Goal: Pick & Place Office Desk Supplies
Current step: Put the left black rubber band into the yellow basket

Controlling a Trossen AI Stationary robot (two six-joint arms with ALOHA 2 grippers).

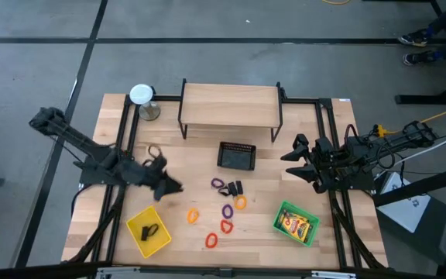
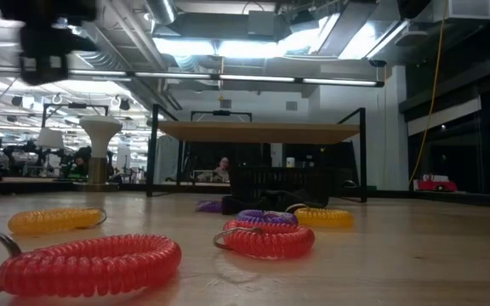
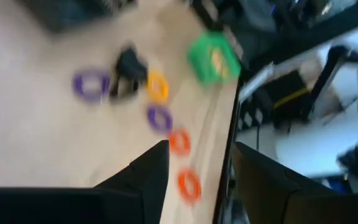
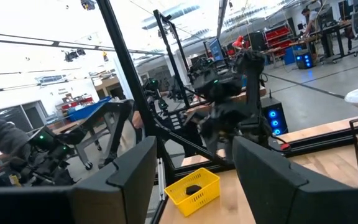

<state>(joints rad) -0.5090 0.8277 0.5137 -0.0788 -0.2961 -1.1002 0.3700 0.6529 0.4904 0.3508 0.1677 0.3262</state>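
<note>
Several coil rings lie flat mid-table: purple (image 1: 218, 184), purple (image 1: 228, 210), yellow (image 1: 241, 203), orange (image 1: 193, 215), red (image 1: 226, 226) and red (image 1: 210, 240). Black clips (image 1: 233, 187) sit beside them. A black clip (image 1: 149, 230) lies in the yellow tray (image 1: 134, 225), and a yellow pack (image 1: 296, 225) lies in the green tray (image 1: 281, 211). My left gripper (image 1: 170, 186) hovers open above the table, left of the rings; its wrist view is blurred, with nothing between the fingers of my left gripper (image 3: 201, 149). My right gripper (image 1: 291, 161) waits open at the right, as my right wrist view also shows.
A black mesh basket (image 1: 237, 155) stands behind the rings, in front of a wooden shelf on black legs (image 1: 231, 108). A white-topped round metal object (image 1: 142, 97) stands at the far left corner. Black frame rails (image 1: 327, 139) run along both table sides.
</note>
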